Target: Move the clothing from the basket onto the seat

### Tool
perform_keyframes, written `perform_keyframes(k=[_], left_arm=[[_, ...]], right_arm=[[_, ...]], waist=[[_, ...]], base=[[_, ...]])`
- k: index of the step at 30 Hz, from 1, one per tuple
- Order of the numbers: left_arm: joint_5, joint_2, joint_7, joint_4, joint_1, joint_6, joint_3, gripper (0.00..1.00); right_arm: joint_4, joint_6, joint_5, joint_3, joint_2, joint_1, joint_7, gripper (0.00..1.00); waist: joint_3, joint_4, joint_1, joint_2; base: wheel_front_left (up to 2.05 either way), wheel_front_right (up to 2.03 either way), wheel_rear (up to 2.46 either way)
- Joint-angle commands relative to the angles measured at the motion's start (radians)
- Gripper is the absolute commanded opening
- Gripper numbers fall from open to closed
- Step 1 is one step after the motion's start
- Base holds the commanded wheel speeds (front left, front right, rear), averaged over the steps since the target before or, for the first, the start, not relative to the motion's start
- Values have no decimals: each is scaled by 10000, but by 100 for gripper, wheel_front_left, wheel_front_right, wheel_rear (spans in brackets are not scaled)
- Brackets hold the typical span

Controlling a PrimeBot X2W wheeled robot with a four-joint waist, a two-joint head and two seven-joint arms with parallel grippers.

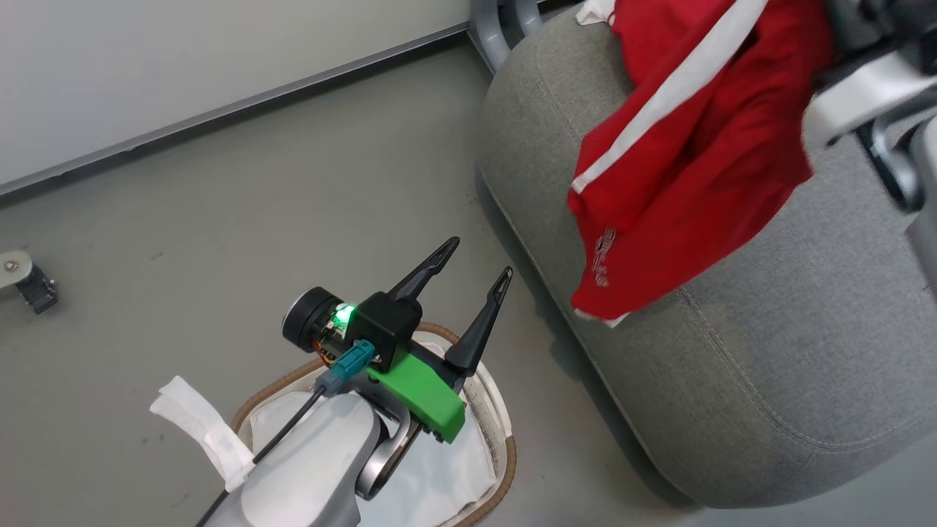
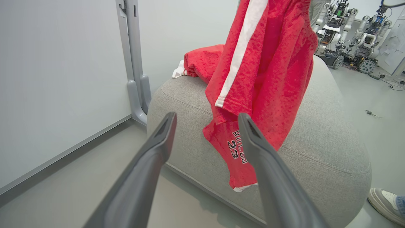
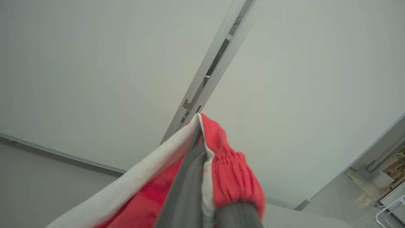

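Note:
The clothing, red shorts with a white stripe and navy-and-white lettering, hangs from my right gripper over the grey seat. Its lower end drapes down the seat's front edge. In the right wrist view the dark fingers are shut on the garment's gathered waistband. Another red garment lies at the seat's far end. My left gripper stands open and holds nothing above the basket, which shows its white liner. In the left wrist view the hanging shorts are beyond my left gripper.
A grey wall post stands just behind the seat's far end. A person's shoe is on the floor beside the seat. Other robots stand far back. A small metal fitting sits on the floor at left.

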State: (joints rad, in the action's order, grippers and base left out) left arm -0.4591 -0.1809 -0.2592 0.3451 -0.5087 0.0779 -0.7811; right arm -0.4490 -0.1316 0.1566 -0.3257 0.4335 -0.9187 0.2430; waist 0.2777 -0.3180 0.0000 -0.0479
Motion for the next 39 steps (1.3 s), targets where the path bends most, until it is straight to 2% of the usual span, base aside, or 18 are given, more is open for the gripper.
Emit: perform_keyframes(k=[1,9,15,24,29,34,36,37,38,39], left_arm=[[82,18,-12,-69,-190,19,-21,100],[254,140,60,-410,-648,-18,-171,100],[418,77,176,-633,-905,-83,-266,100],[612,-245,451,-1058,-1126,-192,-330,100],[645,-459,630,-1300,-1134,-267,-364,100],[660,-501,742,-1420,-1127,-269,-448,100],[644,-538,794,-1448,-1108,-280,-466,100],[635,-571,814,-1466,-1093,-284,-477,100],[626,-598,819,-1481,-1074,-306,-473,100],[612,-632,835,-1493,-1051,-320,-479,100]], right_arm=[[-109,18,24,141,249,-531,-137,0],[-862,16,130,1425,1992,-3233,-1315,0],[-1778,16,-234,2374,2661,-3412,-1653,0],[-4060,16,-721,3997,1947,-1927,-844,0],[-5100,16,-1004,4673,1278,-1427,-287,0],[-5652,16,-1262,4764,581,-1044,54,0],[-5717,16,-1351,4769,334,-903,141,22],[-5726,16,-1414,4757,193,-832,150,43],[-5679,16,-1433,4750,78,-800,174,69],[-5599,16,-1486,4754,-25,-725,194,100]], waist=[[379,521,0,0],[1211,1753,0,0],[1944,2521,0,0],[2811,2987,0,0],[3036,2808,0,0],[3002,2464,0,0],[2941,2295,0,0],[2906,2204,0,0],[2876,2112,0,0],[2832,2019,0,0]], base=[[0,0,0],[0,0,0],[0,0,0],[0,0,0],[0,0,0],[0,0,0],[0,0,0],[0,0,0],[0,0,0],[0,0,0]])
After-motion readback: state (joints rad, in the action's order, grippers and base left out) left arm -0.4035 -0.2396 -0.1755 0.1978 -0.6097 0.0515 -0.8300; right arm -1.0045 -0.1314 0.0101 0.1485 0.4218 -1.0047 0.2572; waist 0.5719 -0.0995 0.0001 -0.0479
